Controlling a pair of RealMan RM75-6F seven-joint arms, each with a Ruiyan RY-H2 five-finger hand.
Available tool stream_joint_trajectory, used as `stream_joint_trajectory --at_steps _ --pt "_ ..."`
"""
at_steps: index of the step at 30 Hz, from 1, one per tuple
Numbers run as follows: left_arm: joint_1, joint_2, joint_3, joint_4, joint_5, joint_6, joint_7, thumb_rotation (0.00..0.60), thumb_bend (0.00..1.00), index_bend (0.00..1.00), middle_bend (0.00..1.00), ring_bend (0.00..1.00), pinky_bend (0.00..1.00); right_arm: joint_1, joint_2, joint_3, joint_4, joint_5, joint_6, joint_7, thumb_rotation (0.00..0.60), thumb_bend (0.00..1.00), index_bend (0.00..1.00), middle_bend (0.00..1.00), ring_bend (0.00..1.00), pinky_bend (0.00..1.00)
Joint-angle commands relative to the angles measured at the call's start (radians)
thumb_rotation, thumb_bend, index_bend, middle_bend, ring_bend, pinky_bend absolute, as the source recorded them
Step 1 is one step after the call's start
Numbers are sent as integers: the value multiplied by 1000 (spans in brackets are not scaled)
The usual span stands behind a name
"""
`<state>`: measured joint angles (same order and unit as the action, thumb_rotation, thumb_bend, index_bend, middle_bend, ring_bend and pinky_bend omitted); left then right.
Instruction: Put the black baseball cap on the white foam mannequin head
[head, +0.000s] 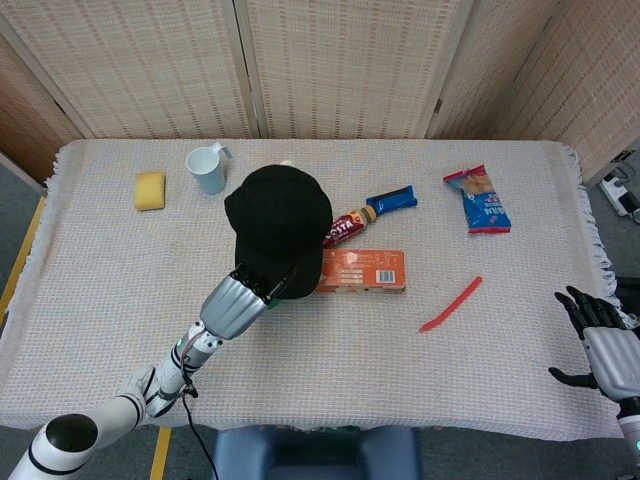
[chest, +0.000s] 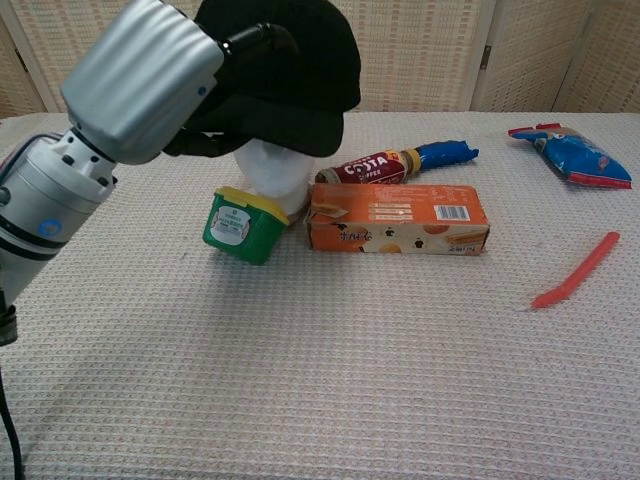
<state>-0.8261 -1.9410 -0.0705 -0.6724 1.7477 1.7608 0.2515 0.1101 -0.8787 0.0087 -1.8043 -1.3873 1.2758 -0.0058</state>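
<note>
The black baseball cap (head: 279, 225) (chest: 295, 70) sits over the white foam mannequin head (chest: 272, 172), covering its top and face; only the neck and chin show in the chest view. From above the head is fully hidden by the cap. My left hand (head: 243, 300) (chest: 150, 85) holds the cap's brim at the front. My right hand (head: 602, 350) rests open near the table's right front corner, holding nothing.
A green tub with yellow lid (chest: 240, 224) and an orange box (chest: 397, 217) lie at the mannequin's base. A Costa bottle (chest: 372, 166), blue wrapper (head: 392, 200), snack bag (head: 480, 200), red strip (head: 451, 304), mug (head: 208, 169) and sponge (head: 149, 190) are scattered around.
</note>
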Motion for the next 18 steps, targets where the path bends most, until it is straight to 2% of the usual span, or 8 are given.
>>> stream_joint_trajectory --at_steps 1,7,12,13,14,15,16,18 --pt "50 58 24 -131 0 -6 51 600 147 34 1000 1000 1000 0 -2 1 -1 1 1 -5 600 50 0 0 0 0" --pt "140 194 55 -392 -5 6 125 600 104 5 1000 1000 1000 -1 -7 -7 -8 -12 1 -20 600 51 0 0 0 0" --pt "197 273 75 -512 -19 16 150 600 68 15 976 960 1000 -2 -6 -9 -10 -17 3 -22 600 53 0 0 0 0" --pt "230 313 87 -563 -32 23 157 600 59 38 930 907 998 -3 -6 -10 -10 -20 4 -22 600 53 0 0 0 0" --pt "299 370 106 -618 -87 38 154 600 48 76 837 802 969 -3 -7 -12 -12 -24 4 -24 600 52 0 0 0 0" --pt "361 443 147 -693 -131 32 143 600 43 118 708 665 893 -3 -8 -14 -12 -27 2 -26 600 51 0 0 0 0" --pt "386 491 174 -744 -158 4 136 600 40 143 593 537 781 -2 -10 -14 -12 -27 0 -27 600 52 0 0 0 0" --pt "433 601 227 -881 -257 -89 114 600 37 164 321 249 426 3 -15 -16 -13 -28 -9 -34 600 52 0 0 0 0"
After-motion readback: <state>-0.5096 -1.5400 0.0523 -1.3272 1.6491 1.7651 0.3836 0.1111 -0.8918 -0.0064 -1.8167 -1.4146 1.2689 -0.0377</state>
